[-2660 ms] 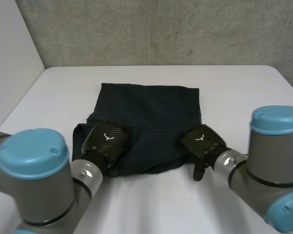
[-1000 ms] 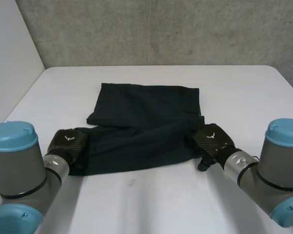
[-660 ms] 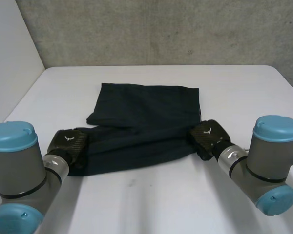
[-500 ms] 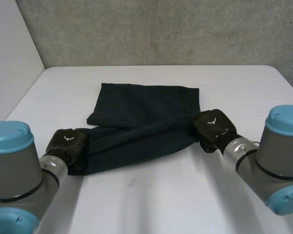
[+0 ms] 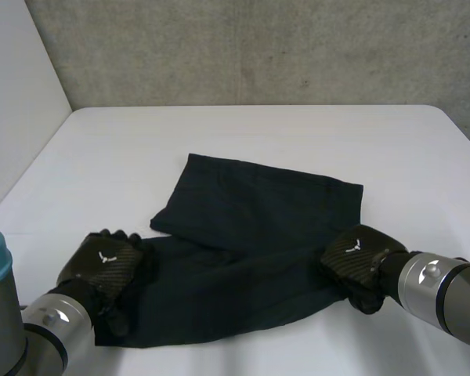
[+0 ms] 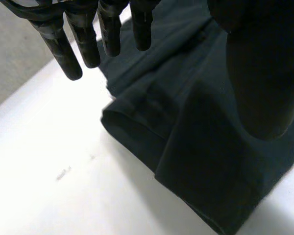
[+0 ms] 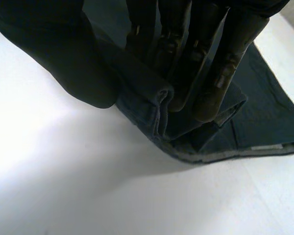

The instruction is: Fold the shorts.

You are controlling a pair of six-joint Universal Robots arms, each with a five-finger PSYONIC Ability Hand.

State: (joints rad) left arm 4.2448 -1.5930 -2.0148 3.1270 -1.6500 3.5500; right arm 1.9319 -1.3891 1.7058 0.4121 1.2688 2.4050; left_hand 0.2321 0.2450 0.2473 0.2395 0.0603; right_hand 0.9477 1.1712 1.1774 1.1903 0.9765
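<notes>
Head view: white desk (image 5: 243, 133) runs up to a grey concrete wall (image 5: 258, 47) on the far side. Dark navy shorts (image 5: 258, 227) lie on the desk about mid-field, nearer the robot than the wall, and set at a slant. Far part is flat and roughly rectangular. Near part is a long band reaching from one hand to the other, softly creased. One layer overlaps the other along a diagonal line across the middle.

Left robot hand (image 5: 103, 266) sits at the near-left end of the shorts, back of the hand up. Left wrist view: its fingers (image 6: 88, 44) are straight and spread above the rounded folded edge of the cloth. The thumb stands apart over the fabric and nothing is pinched between them, so this hand is open. Whether the palm touches the cloth cannot be told.

Right robot hand (image 5: 359, 260) sits at the near-right corner of the shorts. Right wrist view: its fingers (image 7: 220, 63) curl down toward the thumb with a bunched fold of the cloth edge clamped between them, so this hand grips the shorts. A pale stitched edge lies on the desk just beyond the fingertips.
</notes>
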